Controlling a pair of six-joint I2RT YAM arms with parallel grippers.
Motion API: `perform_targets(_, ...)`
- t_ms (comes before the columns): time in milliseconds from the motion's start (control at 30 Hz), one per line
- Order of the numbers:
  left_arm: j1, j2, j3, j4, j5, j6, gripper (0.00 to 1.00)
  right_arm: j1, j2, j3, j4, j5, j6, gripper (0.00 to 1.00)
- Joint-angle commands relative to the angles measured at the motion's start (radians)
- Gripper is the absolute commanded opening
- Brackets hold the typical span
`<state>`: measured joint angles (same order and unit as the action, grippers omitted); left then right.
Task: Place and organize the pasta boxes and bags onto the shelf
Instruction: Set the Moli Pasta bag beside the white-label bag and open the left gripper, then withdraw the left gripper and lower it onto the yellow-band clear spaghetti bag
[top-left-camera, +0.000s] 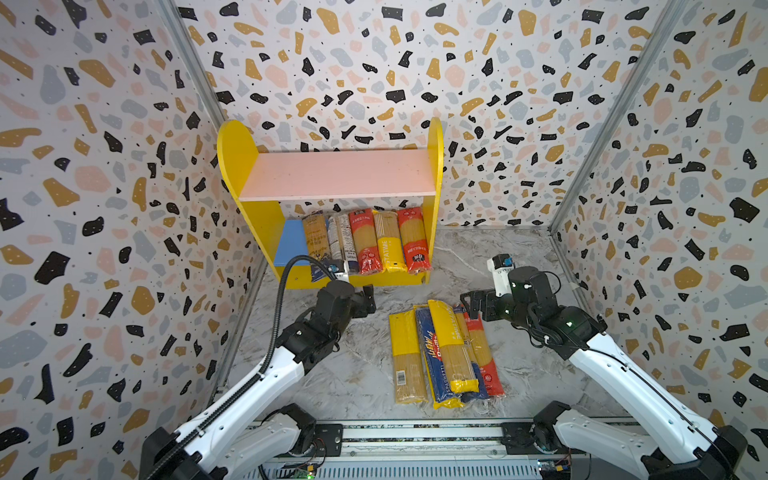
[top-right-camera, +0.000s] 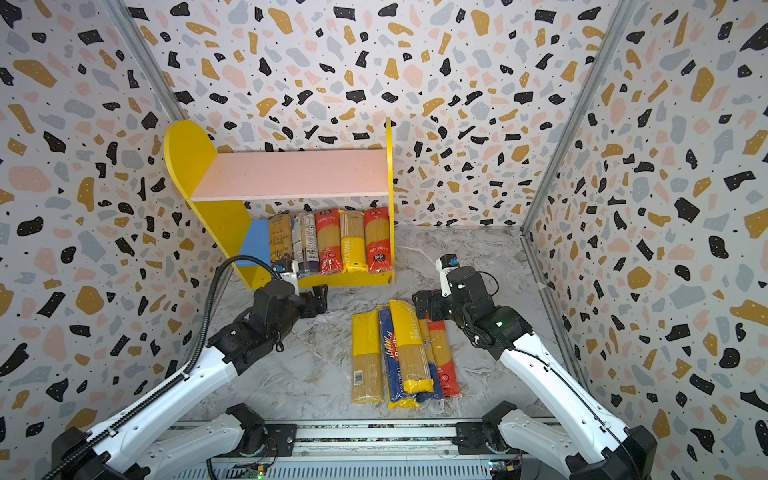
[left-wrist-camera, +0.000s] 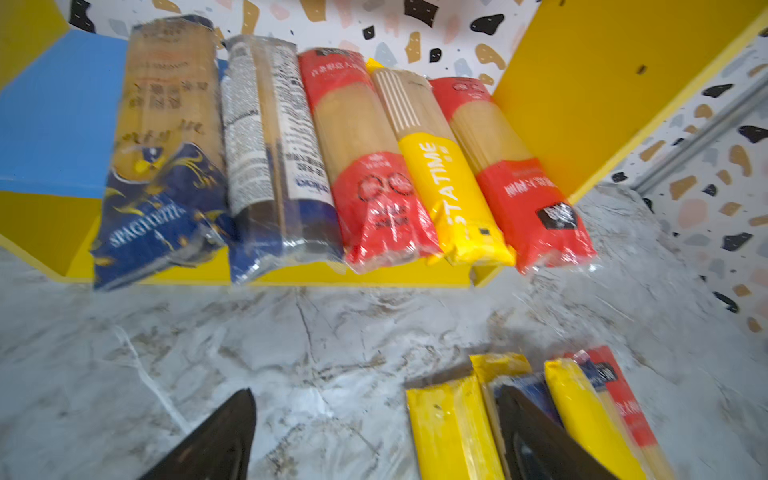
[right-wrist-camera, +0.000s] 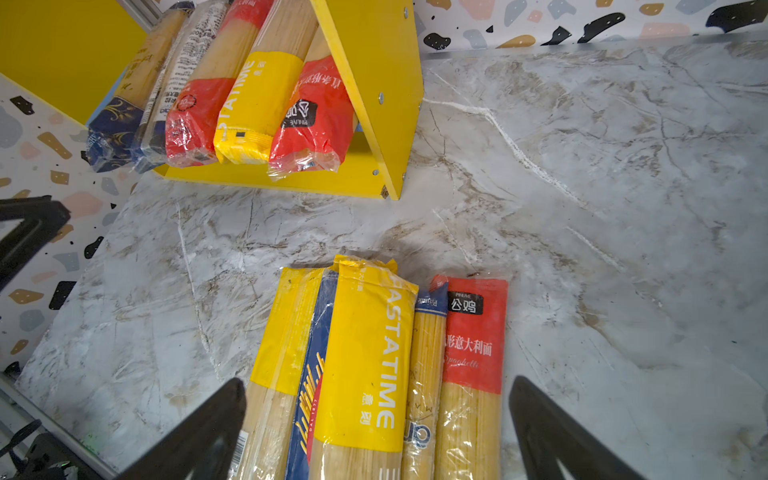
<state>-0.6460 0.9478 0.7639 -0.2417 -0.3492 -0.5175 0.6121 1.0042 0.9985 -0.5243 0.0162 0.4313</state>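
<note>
Mounting rail (top-left-camera: 415, 434) sits at the near edge with both arm bases on it. Just past it, a pile of spaghetti packs (top-left-camera: 451, 353) lies flat on the marble surface (top-left-camera: 353, 374), right of centre. Five are visible:
- yellow-ended pack (top-left-camera: 405, 353)
- blue Barilla pack (top-left-camera: 430, 361)
- yellow Pastatime pack (right-wrist-camera: 365, 353), lying on top
- thin clear pack (right-wrist-camera: 426, 361)
- red pack (right-wrist-camera: 473, 353)

Cannot tell if any more are underneath.

Right gripper (top-left-camera: 471, 303) hovers at the pile's far end, jaws wide, nothing held. Left gripper (left-wrist-camera: 374, 415) is between pile and shelf, high over bare surface, jaws wide too, empty.

Shelf (top-left-camera: 245, 162) stands against the back wall. Five shelved packs (left-wrist-camera: 365, 166) lie side by side on the blue lower board (top-left-camera: 291, 245). They fill its right part, near ends sticking over the front edge, with a gap at its left end. Pink upper board (top-left-camera: 340, 174) is bare.

Judgement: roughly half done. The pile is not yet shelved, and the upper board will likely be needed for most of it. The top yellow pack looks like the easiest next pick.
</note>
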Motion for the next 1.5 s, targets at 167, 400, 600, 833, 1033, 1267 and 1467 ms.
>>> perform_targets(167,-0.291,-0.032,-0.134,-0.050,-0.171,-0.210,0.92,0.135,0.001,0.011,-0.008,0.113,0.091,0.99)
perform_targets(400,-0.387,0.077,-0.116,-0.088,-0.274,-0.253,0.99,0.301,0.004,0.006,-0.013,0.266,0.171,0.99)
perform_targets(600,-0.485,0.156,-0.071,-0.099,-0.387,-0.354,1.00,0.370,-0.044,-0.042,-0.005,0.299,0.222,0.99)
perform_targets(833,-0.556,0.198,-0.132,-0.035,-0.407,-0.494,0.99,0.401,-0.086,-0.056,-0.024,0.326,0.230,0.99)
perform_targets(1033,-0.619,0.331,-0.065,-0.048,-0.433,-0.521,0.99,0.401,-0.093,-0.069,-0.014,0.324,0.218,0.99)
perform_targets(1267,-0.641,0.439,-0.032,-0.035,-0.427,-0.569,0.99,0.402,-0.127,-0.079,-0.018,0.330,0.210,0.99)
perform_targets(1467,-0.660,0.467,-0.048,-0.044,-0.403,-0.633,1.00,0.397,-0.155,-0.095,-0.007,0.333,0.191,0.99)
